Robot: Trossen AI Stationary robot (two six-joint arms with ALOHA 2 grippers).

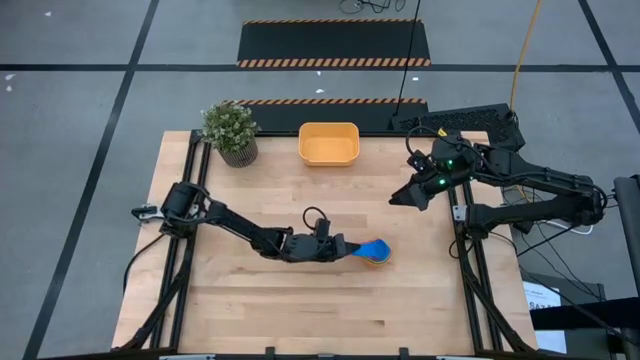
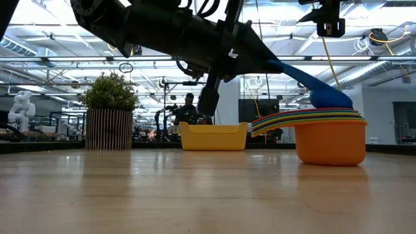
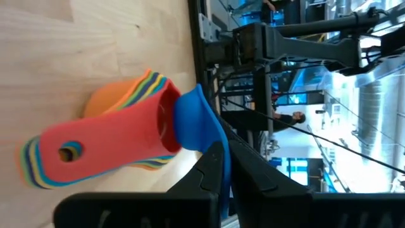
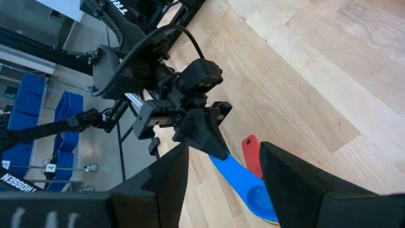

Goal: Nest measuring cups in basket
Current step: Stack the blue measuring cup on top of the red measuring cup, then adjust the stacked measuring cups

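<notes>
High view: the stacked cups (image 1: 377, 257) are mostly hidden under the blue cup (image 1: 374, 248), so colours are hard to count. Its handle is pinched by the left gripper (image 1: 347, 249). The basket (image 1: 329, 143) is well apart. The right gripper (image 1: 412, 194) is held open.

My own right pincer (image 4: 218, 183) hangs half open above the wooden tabletop (image 4: 329, 76), with its two dark fingers (image 4: 168, 177) a little apart. Between them I can see my left pincer (image 4: 212, 144) a good way off. It is pinched on the flat handle of a blue measuring cup (image 4: 243, 183). The bowl of that blue cup points toward me. A red handle (image 4: 252, 155) sticks up just beside the blue cup. Beyond the tabletop edge there are blue bins (image 4: 28, 104).
</notes>
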